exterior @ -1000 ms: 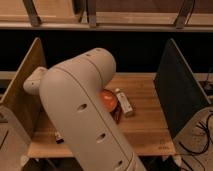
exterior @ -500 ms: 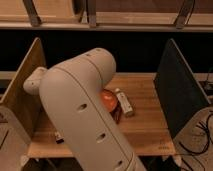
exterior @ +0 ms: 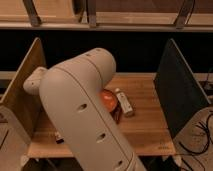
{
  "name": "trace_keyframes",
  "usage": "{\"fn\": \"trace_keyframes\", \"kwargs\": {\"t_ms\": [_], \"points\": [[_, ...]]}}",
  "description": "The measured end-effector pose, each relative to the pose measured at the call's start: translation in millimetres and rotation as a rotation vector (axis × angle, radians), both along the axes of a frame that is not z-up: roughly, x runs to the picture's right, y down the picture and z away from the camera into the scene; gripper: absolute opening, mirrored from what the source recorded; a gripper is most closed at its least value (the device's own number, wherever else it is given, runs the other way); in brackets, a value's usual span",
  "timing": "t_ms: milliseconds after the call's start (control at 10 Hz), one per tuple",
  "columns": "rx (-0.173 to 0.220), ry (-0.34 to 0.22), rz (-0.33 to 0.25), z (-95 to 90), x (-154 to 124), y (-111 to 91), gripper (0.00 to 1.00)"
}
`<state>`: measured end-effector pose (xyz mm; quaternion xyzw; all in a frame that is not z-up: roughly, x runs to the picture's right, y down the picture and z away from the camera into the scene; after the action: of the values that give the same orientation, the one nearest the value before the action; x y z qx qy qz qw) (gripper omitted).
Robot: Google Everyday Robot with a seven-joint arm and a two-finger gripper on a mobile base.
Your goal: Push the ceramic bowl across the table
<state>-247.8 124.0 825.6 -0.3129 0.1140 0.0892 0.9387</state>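
1 ceramic bowl (exterior: 108, 98), gripper (exterior: 118, 116) just beside

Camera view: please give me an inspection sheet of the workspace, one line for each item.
surface: table, light wooden planks; wooden side board at picture-left, dark side board at picture-right.
job's things: ceramic bowl, orange-red, mid-table, partly hidden by the robot arm.
clutter: white oblong object close beside the bowl; small dark item near the front edge.
grippers: gripper, mostly hidden behind the arm; a dark part at the bowl's near side seems to be it.
cables: dark cables on the floor, picture-right of the table.
surroundings: shelf rails above.
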Motion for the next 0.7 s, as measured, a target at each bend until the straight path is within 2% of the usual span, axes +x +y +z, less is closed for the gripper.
{"fn": "trace_keyframes", "kwargs": {"t_ms": [300, 400, 600, 700], "points": [[0.0, 0.0, 0.0, 0.0, 0.0, 0.0, 0.8], [0.0, 0.0, 0.0, 0.0, 0.0, 0.0, 0.75], [0.0, 0.0, 0.0, 0.0, 0.1, -0.1, 0.58], [0.0, 0.0, 0.0, 0.0, 0.0, 0.0, 0.46]]}}
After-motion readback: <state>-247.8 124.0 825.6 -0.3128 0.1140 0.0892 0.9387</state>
